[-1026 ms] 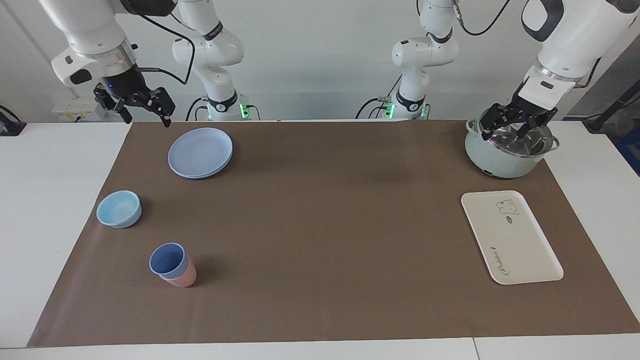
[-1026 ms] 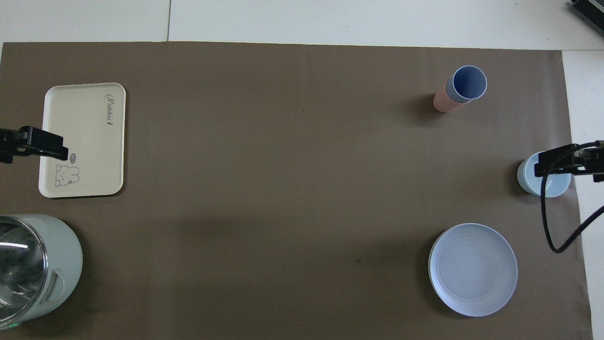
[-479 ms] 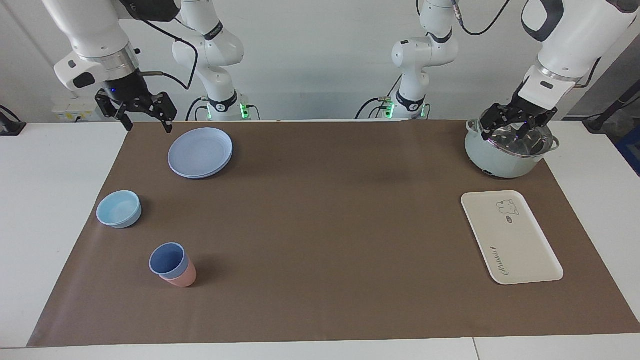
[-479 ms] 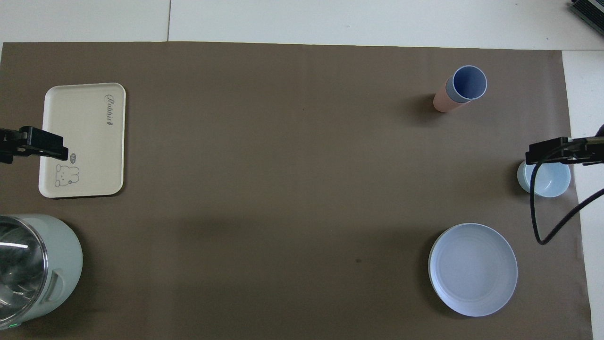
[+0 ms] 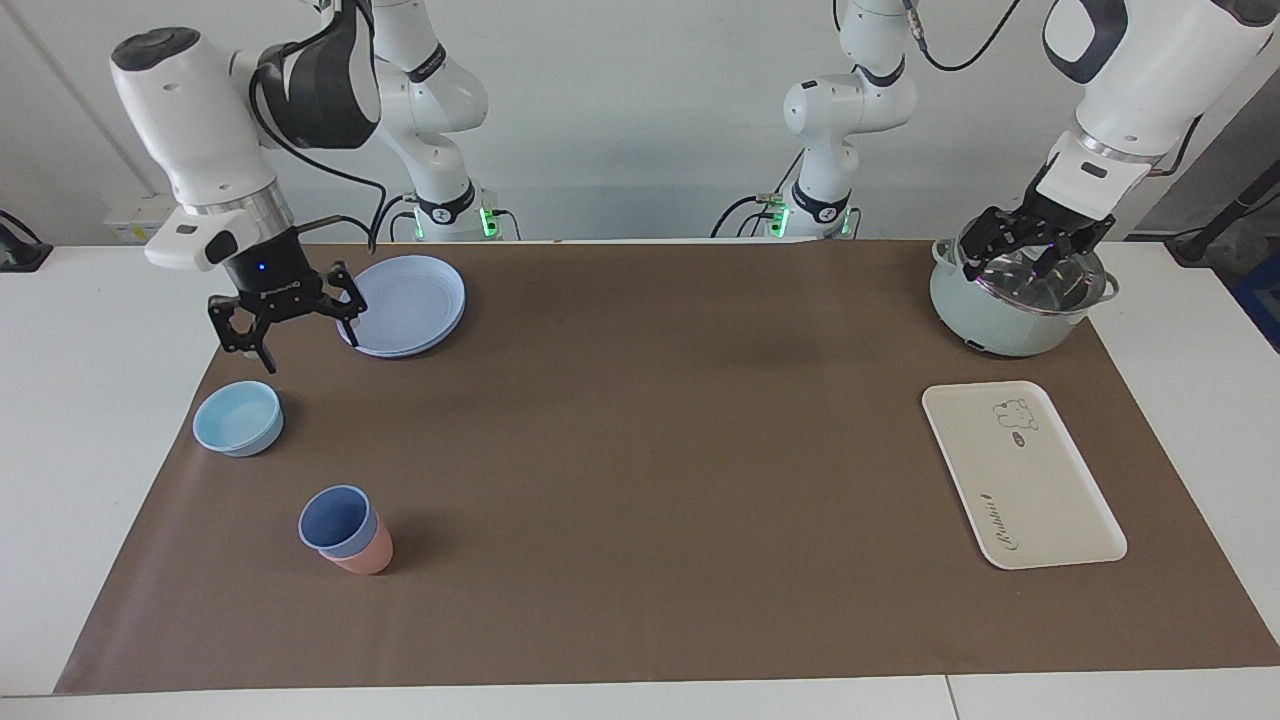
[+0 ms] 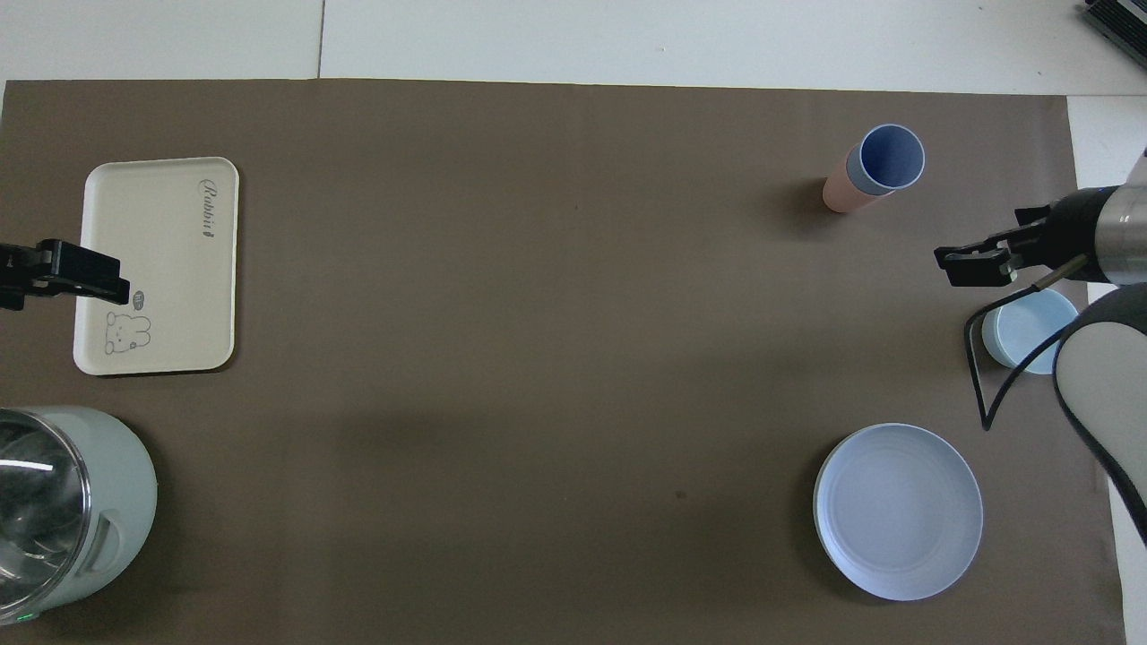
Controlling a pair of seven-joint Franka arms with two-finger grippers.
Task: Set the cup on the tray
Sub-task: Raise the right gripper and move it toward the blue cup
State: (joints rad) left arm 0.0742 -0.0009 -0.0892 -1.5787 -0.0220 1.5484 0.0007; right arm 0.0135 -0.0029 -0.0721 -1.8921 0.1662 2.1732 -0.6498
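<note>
The periwinkle-blue cup [image 5: 337,520] [image 6: 890,157] stands nested inside a salmon-pink cup [image 5: 368,556] [image 6: 840,191], toward the right arm's end of the mat and farther from the robots than the bowl. The cream tray [image 5: 1020,475] [image 6: 161,260] with its animal drawing lies bare toward the left arm's end. My right gripper [image 5: 310,348] [image 6: 981,253] hangs open and holds nothing, over the mat near the bowl, on the side toward the cups. My left gripper [image 5: 1030,262] [image 6: 67,269] waits open above the tray.
A light-blue bowl [image 5: 238,418] [image 6: 1030,330] sits near the mat's edge. A round blue plate [image 5: 402,305] [image 6: 898,511] lies nearer the robots. A pale green pot [image 5: 1000,325] [image 6: 107,502] stands nearer the robots than the tray.
The right arm has swung out from near its base and lowered, carrying its open gripper toward the cups. The left arm has not moved.
</note>
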